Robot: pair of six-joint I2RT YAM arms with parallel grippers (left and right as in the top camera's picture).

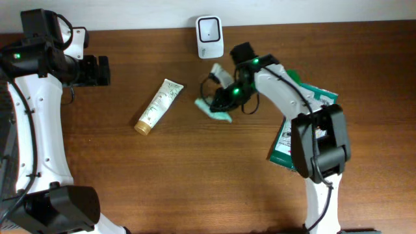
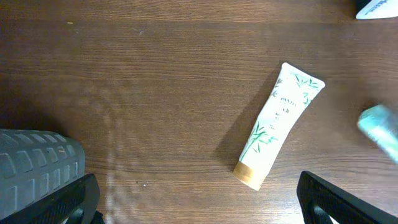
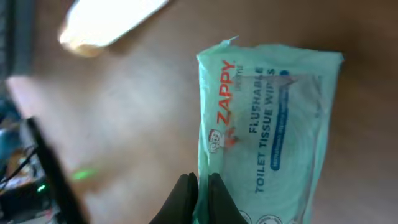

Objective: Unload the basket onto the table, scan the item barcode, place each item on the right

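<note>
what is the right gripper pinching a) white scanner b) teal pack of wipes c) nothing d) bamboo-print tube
b: the right gripper is closed on the edge of the teal pack of wipes, while the tube lies apart from it.

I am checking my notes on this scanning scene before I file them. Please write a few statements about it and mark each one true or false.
1. The right gripper is closed on an edge of the wipes pack. True.
2. The left gripper holds the tube. False: it is open and apart from the tube, which lies on the table.
3. The pack's print reads ZAPPY. True.
4. The white scanner lies on the tube. False: it is apart from it, near the table's edge.
</note>
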